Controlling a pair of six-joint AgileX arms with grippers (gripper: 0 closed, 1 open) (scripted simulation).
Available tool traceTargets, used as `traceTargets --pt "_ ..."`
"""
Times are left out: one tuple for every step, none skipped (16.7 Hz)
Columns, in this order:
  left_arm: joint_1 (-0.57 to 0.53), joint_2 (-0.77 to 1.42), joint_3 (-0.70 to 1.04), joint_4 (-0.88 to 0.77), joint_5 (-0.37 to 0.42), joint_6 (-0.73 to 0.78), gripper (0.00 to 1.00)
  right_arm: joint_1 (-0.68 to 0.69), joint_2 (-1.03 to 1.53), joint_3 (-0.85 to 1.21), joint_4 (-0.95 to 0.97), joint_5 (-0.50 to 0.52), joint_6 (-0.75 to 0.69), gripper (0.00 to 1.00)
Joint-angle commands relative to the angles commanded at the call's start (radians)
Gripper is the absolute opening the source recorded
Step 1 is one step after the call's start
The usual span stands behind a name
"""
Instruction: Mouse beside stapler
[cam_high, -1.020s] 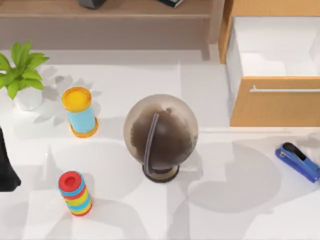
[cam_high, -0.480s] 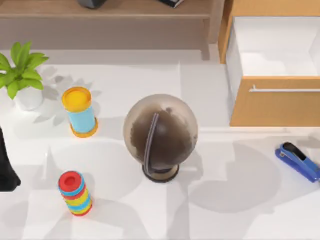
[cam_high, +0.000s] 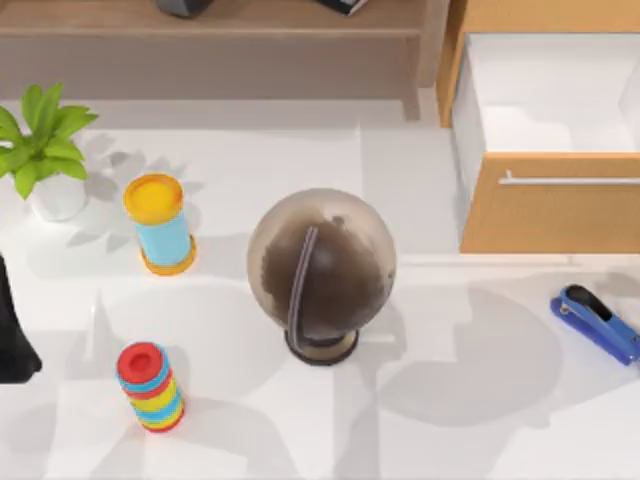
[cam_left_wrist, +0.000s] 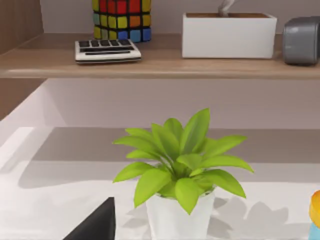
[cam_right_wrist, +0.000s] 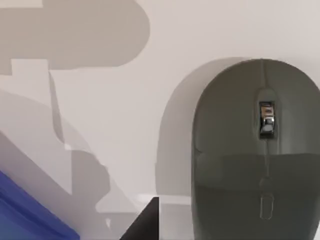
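Here, unlabelled grey mouse (cam_right_wrist: 255, 150) near blue stapler (cam_high: 596, 322).

Desk (cam_high: 420, 440): smooth matt white. Mouse (cam_right_wrist: 255, 150): matt dark-grey plastic, metal-look wheel. Stapler (cam_high: 594, 322): glossy blue plastic, black top. Drawer (cam_high: 550, 215): wood finish. Globe (cam_high: 321, 265): glossy.

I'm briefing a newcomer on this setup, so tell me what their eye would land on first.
The big dark globe on its stand dominates the middle of the table. At the table's right edge lies the blue stapler, below the open wooden drawer. The right wrist view shows the grey mouse close up on the white surface, and a leafy potted plant stands at the far left.
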Motion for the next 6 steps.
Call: traceTargets --pt "0.0 0.0 0.0 0.0 0.0 0.0 1.0 0.0 0.0 0.0 0.0 0.0 0.0 1.0" --pt "0.0 0.0 0.0 0.0 0.0 0.0 1.0 0.0 0.0 0.0 0.0 0.0 0.0 1.0" --pt "0.0 0.0 0.0 0.0 0.0 0.0 1.0 0.0 0.0 0.0 0.0 0.0 0.0 1.0" --pt "0.0 0.0 0.0 0.0 0.0 0.0 1.0 0.0 0.0 0.0 0.0 0.0 0.0 1.0" --pt "0.0 0.0 0.0 0.0 0.0 0.0 1.0 0.0 0.0 0.0 0.0 0.0 0.0 1.0" --pt "0.0 0.0 0.0 0.0 0.0 0.0 1.0 0.0 0.0 0.0 0.0 0.0 0.0 1.0"
